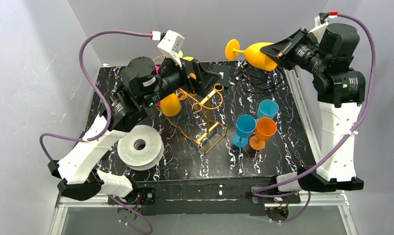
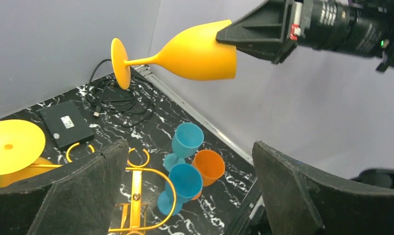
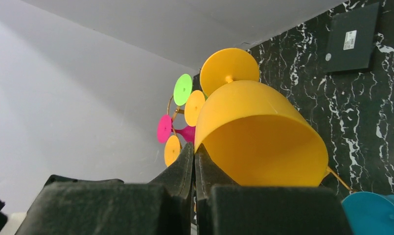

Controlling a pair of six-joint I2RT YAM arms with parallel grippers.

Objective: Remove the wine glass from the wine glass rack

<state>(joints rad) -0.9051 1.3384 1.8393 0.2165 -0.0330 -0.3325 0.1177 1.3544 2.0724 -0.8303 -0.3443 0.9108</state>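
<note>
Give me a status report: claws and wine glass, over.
Right claw shut on yellow wine glass rim, glass sideways, aloft, off rack. Left claw open, empty, above rack. Nothing blocking.

Seen from the top, the rack fills the worktop's middle. The spool blocks 8 o'clock, three standing glasses 3 o'clock, cables 1 o'clock. Bare worktop lies open at 6 o'clock.
</note>
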